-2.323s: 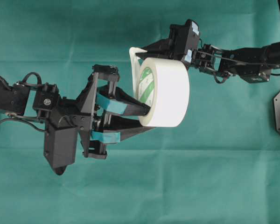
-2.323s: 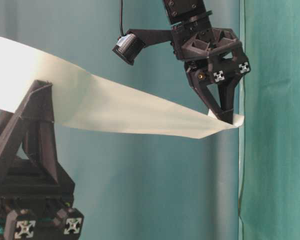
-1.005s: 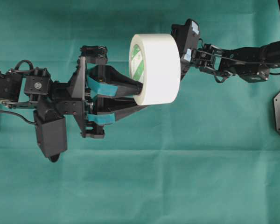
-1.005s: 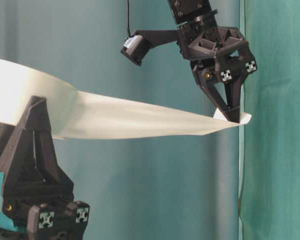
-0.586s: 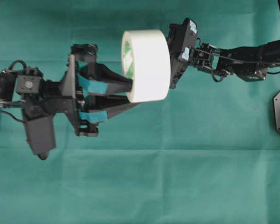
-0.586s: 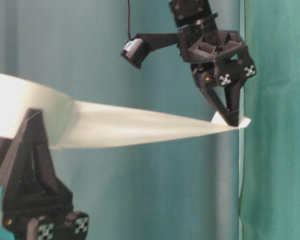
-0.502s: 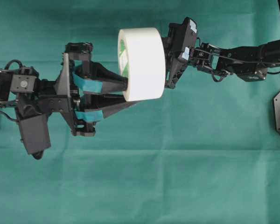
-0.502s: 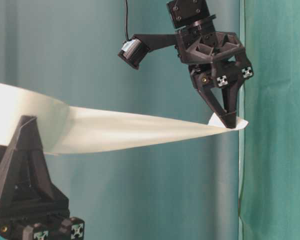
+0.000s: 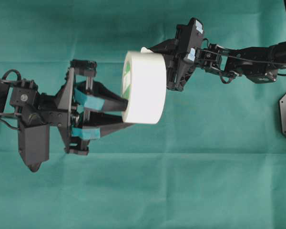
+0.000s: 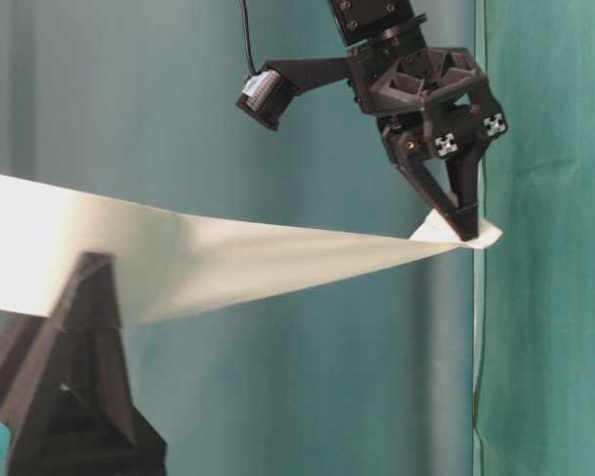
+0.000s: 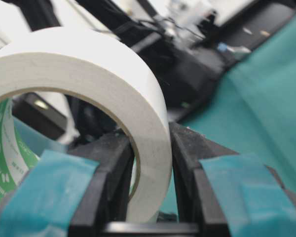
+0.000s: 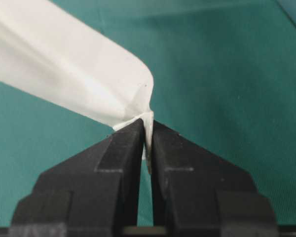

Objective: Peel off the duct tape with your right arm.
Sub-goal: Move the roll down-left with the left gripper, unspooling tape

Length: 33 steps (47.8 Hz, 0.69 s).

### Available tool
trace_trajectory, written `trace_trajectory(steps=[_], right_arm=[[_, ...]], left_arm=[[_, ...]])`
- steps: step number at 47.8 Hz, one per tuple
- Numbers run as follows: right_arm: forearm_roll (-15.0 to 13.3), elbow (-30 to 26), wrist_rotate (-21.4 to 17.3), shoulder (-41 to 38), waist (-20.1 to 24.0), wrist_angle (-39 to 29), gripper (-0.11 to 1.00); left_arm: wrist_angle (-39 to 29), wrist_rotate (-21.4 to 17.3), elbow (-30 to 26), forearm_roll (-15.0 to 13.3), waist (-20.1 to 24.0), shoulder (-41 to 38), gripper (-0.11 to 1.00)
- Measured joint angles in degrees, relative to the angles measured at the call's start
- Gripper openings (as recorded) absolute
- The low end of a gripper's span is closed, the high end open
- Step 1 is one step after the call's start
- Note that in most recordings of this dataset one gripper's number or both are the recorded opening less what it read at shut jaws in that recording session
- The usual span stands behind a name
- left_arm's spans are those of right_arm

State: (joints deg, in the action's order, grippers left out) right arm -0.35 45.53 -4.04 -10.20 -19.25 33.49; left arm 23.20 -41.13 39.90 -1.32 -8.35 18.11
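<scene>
White duct tape [image 9: 144,88] hangs in mid-air above the green cloth [image 9: 181,181], its wall clamped between the teal-padded fingers [image 11: 246,182] of the left gripper [image 9: 112,114]. The right gripper [image 10: 466,230] (plain black tips) is pinched shut on the loose strip end [image 12: 138,106]. From those jaws the strip [image 10: 238,263] runs taut toward nine o'clock, smooth but creased at the pinch.

Two matte-black robot arms above green cloth: the left gripper [image 9: 121,114] has wedge-shaped fingers [image 11: 222,197] faced with teal strips, a boxy black wrist housing and looping black cables. The right arm [image 9: 248,59] carries plain pointed black fingers [image 12: 187,173], a pale-blue wrist sticker [image 9: 191,56], white cross-shaped marks on its rail ends [image 10: 444,145] and a small camera [image 10: 261,97].
</scene>
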Motion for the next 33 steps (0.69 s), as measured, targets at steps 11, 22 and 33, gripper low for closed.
trace_trajectory(steps=[11, 22, 33], right_arm=[[-0.7, 0.09, 0.09, 1.05, 0.0, -4.66, -0.09], [-1.58, 0.0, 0.0, 3.78, -0.09, -10.63, -0.09], [-1.58, 0.09, 0.0, 5.45, -0.18, -12.74, -0.09]], left_arm=[[-4.48, 2.11, 0.88, 0.0, -0.7, 0.7, 0.2], [-11.69, 4.75, 0.79, 0.09, -1.93, 1.14, 0.2], [-19.25, 5.62, 0.79, 0.09, -3.08, 1.23, 0.2]])
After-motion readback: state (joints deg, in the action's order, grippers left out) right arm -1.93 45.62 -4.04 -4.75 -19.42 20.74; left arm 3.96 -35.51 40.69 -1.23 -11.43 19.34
